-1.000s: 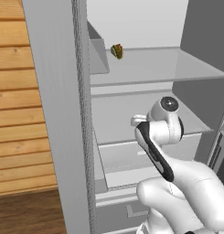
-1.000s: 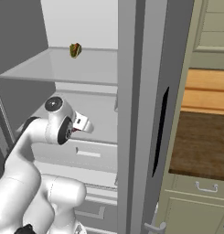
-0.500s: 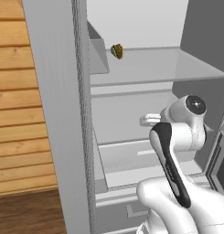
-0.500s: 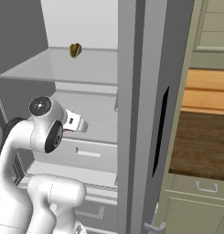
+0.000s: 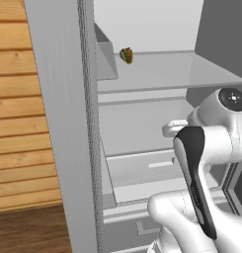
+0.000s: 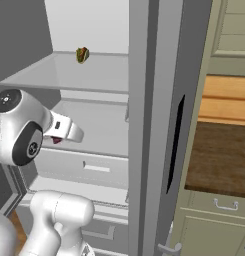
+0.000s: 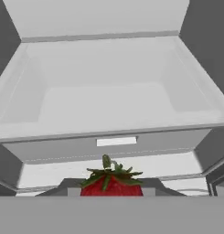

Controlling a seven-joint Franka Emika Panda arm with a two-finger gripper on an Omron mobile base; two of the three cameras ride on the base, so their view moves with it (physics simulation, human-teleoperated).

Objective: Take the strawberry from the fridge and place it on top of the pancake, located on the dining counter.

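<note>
Fingers clamped on the strawberry (image 7: 111,183), berry held in front of the fridge (image 5: 68,123) drawer, below the shelf. Arm swung back from the fridge interior over the last second. Pick done; carry to the pancake remains.

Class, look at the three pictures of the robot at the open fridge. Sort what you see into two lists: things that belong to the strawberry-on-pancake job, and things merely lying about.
Belongs to the job:
- strawberry, held in the shut claw
- fridge, standing open

Just lying about:
- taco on the upper shelf
- white drawer below
- wooden wall panels beside the fridge
</note>
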